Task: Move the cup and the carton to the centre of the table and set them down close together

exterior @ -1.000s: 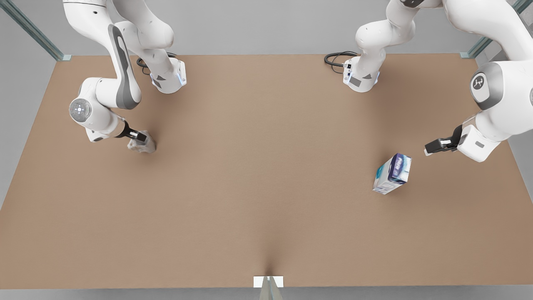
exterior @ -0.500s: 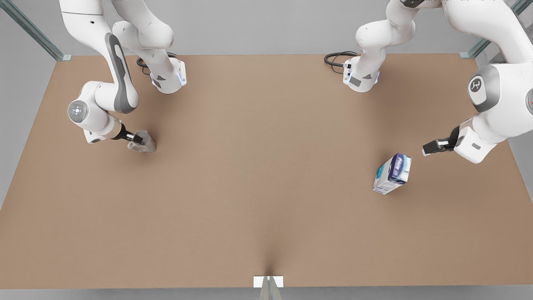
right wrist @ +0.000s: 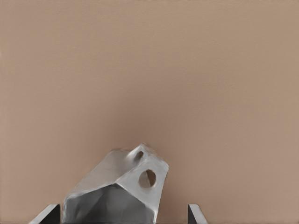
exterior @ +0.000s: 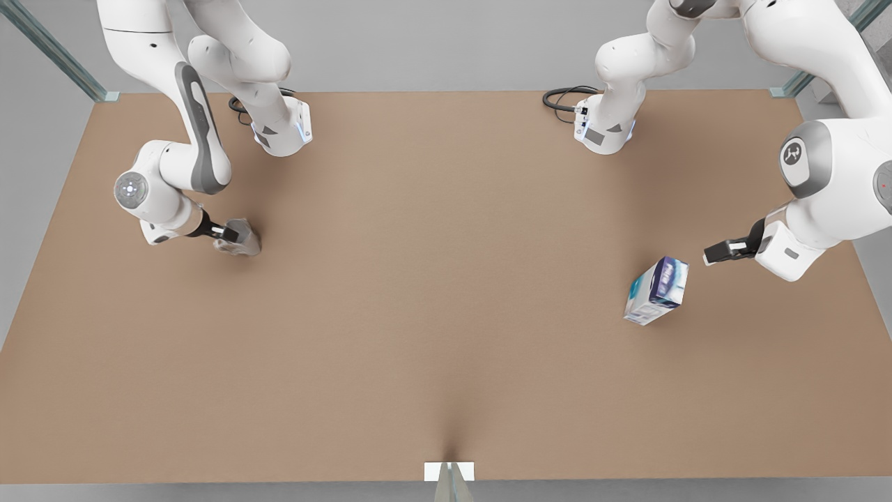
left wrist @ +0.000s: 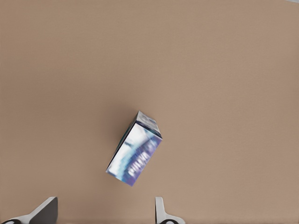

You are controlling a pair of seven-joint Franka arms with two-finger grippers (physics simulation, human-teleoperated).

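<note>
The pale grey faceted cup [exterior: 242,243] stands on the light brown table [exterior: 446,293] at the front view's left. My right gripper [exterior: 232,231] is open at the cup, one finger on each side of it. In the right wrist view the cup [right wrist: 117,191] sits between the fingertips of the right gripper [right wrist: 122,215]. The blue, teal and white carton [exterior: 657,290] stands at the front view's right. My left gripper [exterior: 712,255] is open, a short way from the carton and apart from it. In the left wrist view the carton [left wrist: 135,149] lies ahead of the left gripper [left wrist: 103,213].
Both arm bases [exterior: 282,132] [exterior: 605,132] stand at the table's far edge, with a black cable [exterior: 561,97] beside the one on the front view's right. A small white tab [exterior: 435,471] marks the near edge.
The left gripper has crept a little toward the carton. The right arm's wrist has shifted slightly while its fingers stay at the cup. Cup and carton have not moved.
</note>
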